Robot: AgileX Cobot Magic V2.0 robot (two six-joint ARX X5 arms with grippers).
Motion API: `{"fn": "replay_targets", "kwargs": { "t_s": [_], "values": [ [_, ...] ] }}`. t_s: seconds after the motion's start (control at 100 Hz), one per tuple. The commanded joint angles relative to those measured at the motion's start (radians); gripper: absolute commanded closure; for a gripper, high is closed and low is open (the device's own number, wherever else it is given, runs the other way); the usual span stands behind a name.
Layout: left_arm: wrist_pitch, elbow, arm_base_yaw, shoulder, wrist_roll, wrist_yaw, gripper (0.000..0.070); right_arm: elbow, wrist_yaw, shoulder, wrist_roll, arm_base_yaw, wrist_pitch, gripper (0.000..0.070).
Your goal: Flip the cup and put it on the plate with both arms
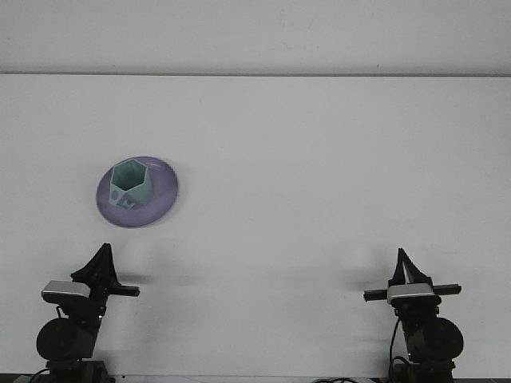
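- A wide white table point(303, 175) fills nearly the whole front view, running back to a pale wall at the top.
- A round lilac plate point(160, 203) lies on the left part of the table, well forward of the back edge.
- A mint-green hexagonal cup point(130, 184) stands on the plate with its open mouth facing up. It sits a little left of the plate's middle, and a small handle shows at its near lower side.
- The left arm sits at the bottom left edge, its black left hand point(102, 263) pointing up toward the plate and well apart from it. Its fingers are closed.
- The right arm sits at the bottom right edge, its black right hand point(404, 266) pointing up, far from the plate and cup. Its fingers are closed too.
- Neither hand touches anything.
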Motion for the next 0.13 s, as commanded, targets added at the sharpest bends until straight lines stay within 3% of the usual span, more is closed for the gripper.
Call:
{"fn": "replay_targets", "kwargs": {
  "t_s": [0.0,0.12],
  "values": [
    [0.010,-0.018,0.000,0.000,0.009,-0.002,0.0687,-0.003,0.001,0.000,0.018,0.001,0.010,0.0699],
    [0.010,-0.018,0.000,0.000,0.009,-0.002,0.0687,-0.003,0.001,0.000,0.018,0.001,0.010,0.0699]
  ]
}}
